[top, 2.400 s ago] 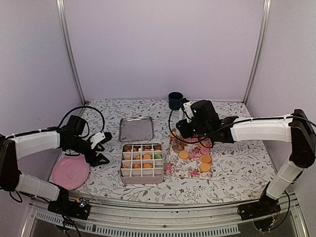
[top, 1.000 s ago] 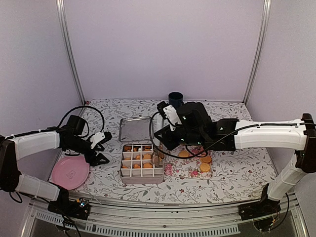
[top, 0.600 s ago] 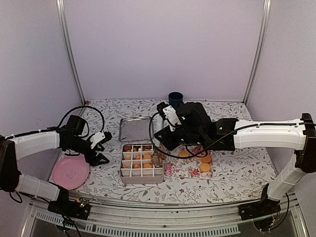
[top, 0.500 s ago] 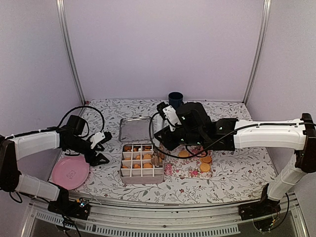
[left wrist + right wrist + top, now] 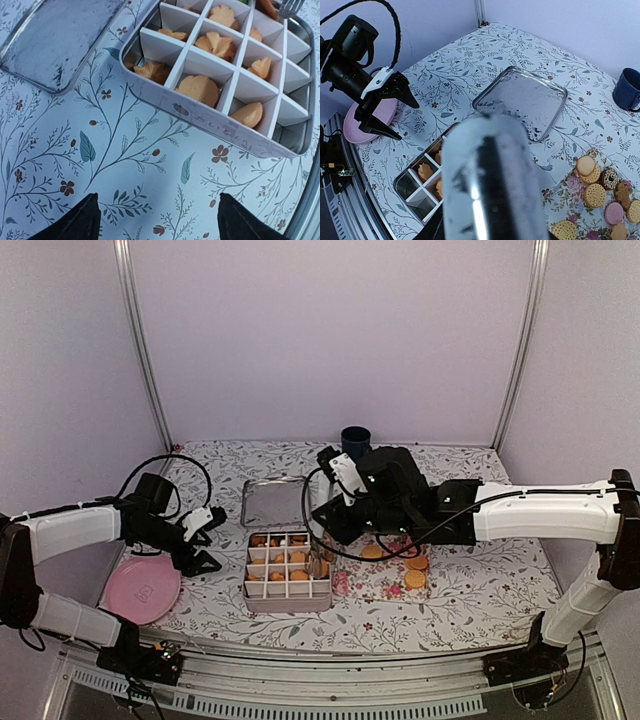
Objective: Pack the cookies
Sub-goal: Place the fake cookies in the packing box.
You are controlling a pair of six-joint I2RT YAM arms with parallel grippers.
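Observation:
Loose cookies (image 5: 408, 565), orange-tan, pink and dark, lie on a floral mat (image 5: 360, 580); they also show in the right wrist view (image 5: 594, 195). More orange cookies (image 5: 199, 90) sit in the cells of a divided tin box (image 5: 288, 592). My right gripper (image 5: 338, 523) is shut on silver metal tongs (image 5: 490, 185), which reach down over the box's right column. The toothed tongs tip (image 5: 290, 7) shows at the box's far edge. My left gripper (image 5: 207, 540) is open and empty, left of the box, low over the tablecloth.
The box's metal lid (image 5: 276, 502) lies behind the box. A dark blue mug (image 5: 355, 443) stands at the back. A pink plate (image 5: 142, 589) sits at the front left, by the left arm. Metal posts stand at both back corners.
My right arm has swung left from the floral mat to above the box, carrying the tongs. In the last half second it has hardly moved. The left arm has stayed still.

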